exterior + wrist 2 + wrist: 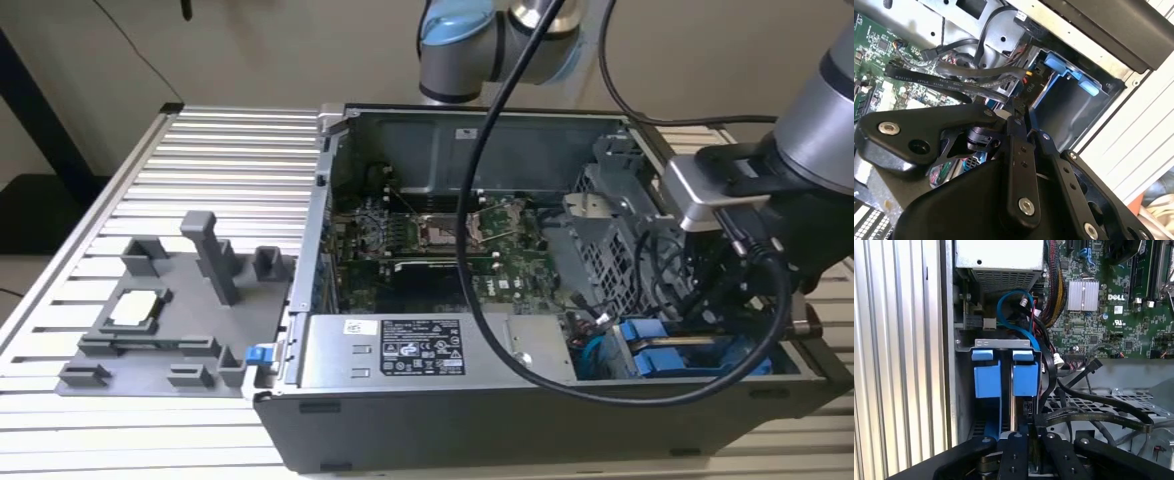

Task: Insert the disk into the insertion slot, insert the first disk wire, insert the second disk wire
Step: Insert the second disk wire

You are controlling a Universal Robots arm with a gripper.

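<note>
The disk (1024, 379) sits edge-on in its bright blue carrier inside the metal drive cage, the insertion slot (1002, 343), beside the other blue-fronted carrier (987, 377). In the exterior view the disk (642, 331) lies low at the right of the open computer case (334, 200). My gripper (1032, 434) is at the disk's end opposite the blue tabs. Its black fingers (1015, 450) stand close together on a black connector (1029, 409) of a disk wire (1050, 375) that loops down to it. In the second wrist view the gripper (1024, 122) reaches the cage edge below the blue tabs (1060, 67).
Bundles of black, blue and coloured cables (1026, 315) crowd the space between the cage and the motherboard (454, 240). The power supply (400, 350) lies beside the cage. On the slatted table (227, 150), a grey fixture (160, 310) stands at the exterior view's left.
</note>
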